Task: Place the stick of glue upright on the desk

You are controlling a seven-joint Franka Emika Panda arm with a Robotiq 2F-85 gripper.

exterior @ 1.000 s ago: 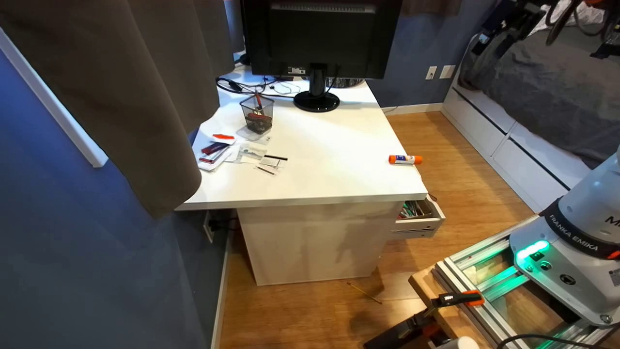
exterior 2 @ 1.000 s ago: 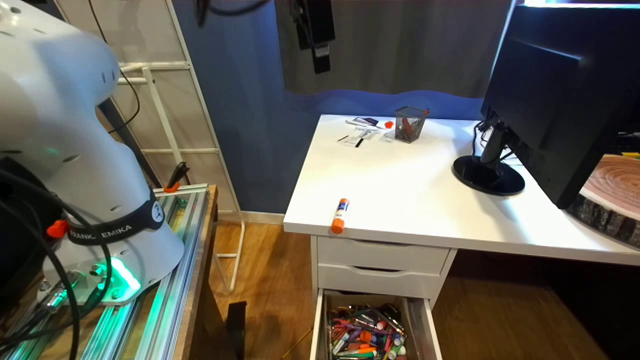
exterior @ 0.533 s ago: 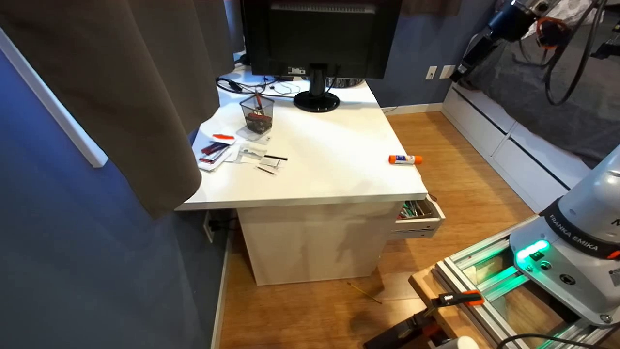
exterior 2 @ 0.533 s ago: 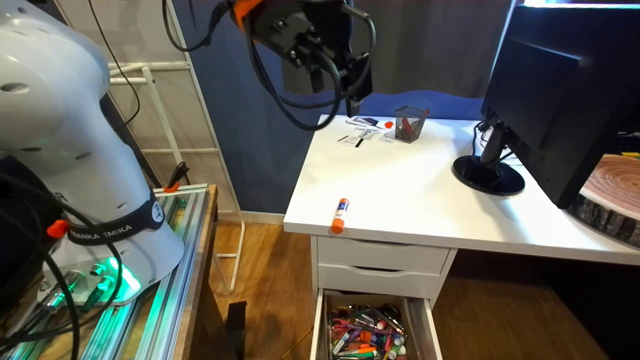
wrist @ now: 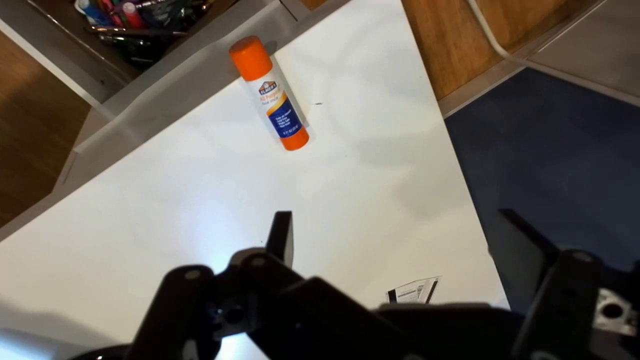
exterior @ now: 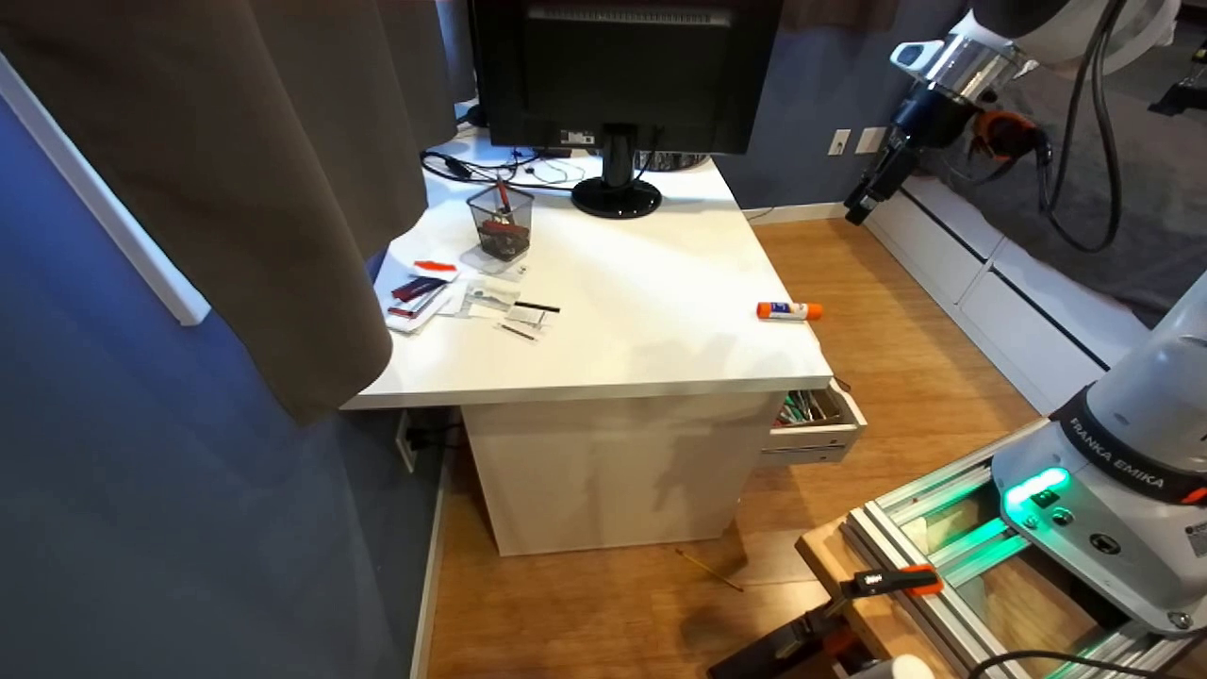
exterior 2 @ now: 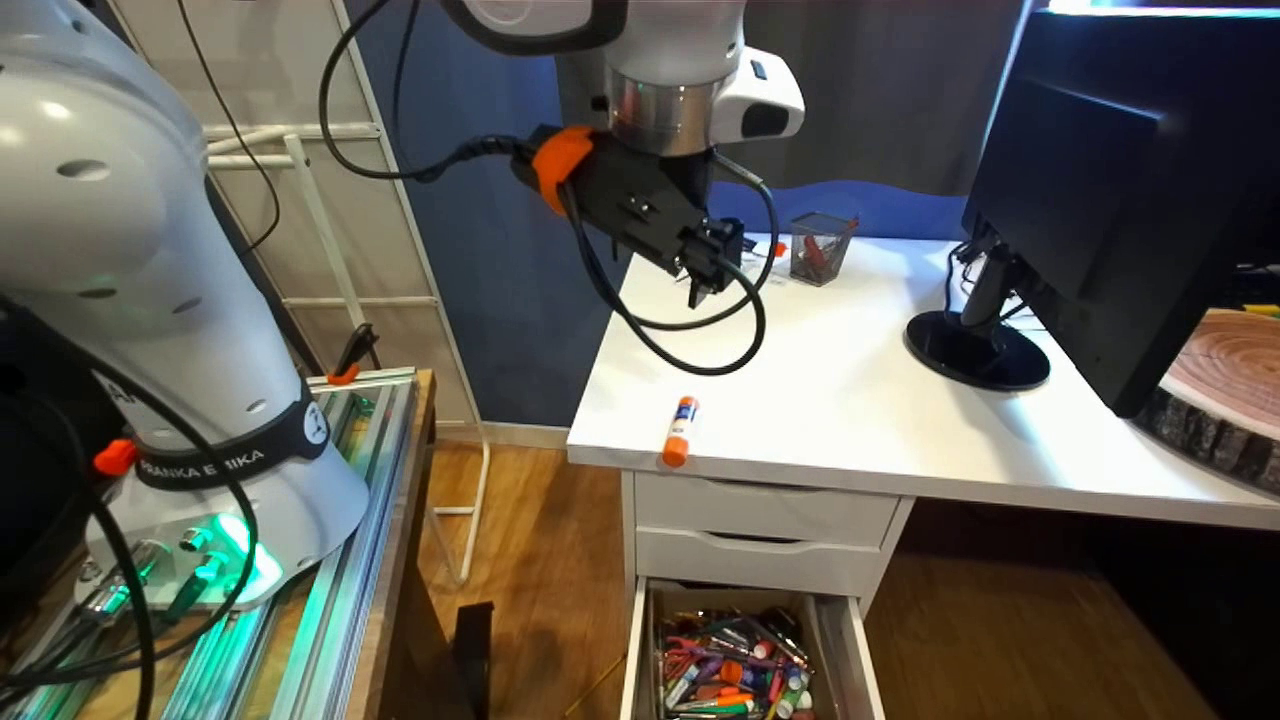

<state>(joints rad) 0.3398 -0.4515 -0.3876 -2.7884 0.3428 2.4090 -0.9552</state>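
Observation:
The stick of glue, an orange and white tube with a blue label, lies on its side on the white desk in both exterior views (exterior: 789, 311) (exterior 2: 680, 432) and in the wrist view (wrist: 274, 97). It lies by the desk edge above the drawers. The desk shows as a white top (exterior: 651, 283) (exterior 2: 820, 400) (wrist: 350, 175). My gripper (wrist: 395, 214) is open and empty in the wrist view, its fingers wide apart. It hangs above the desk, apart from the glue, in the exterior views (exterior: 860, 209) (exterior 2: 700, 290). Its fingertips are partly hidden in an exterior view.
An open drawer (exterior 2: 755, 665) full of pens and markers juts out below the glue. A black monitor (exterior: 618, 75) stands on the desk. A mesh pen cup (exterior: 502, 226) and papers (exterior: 490, 302) lie by the curtain side.
The arm and gripper have come down from high up toward the desk and closer to the glue. The glue has not moved.

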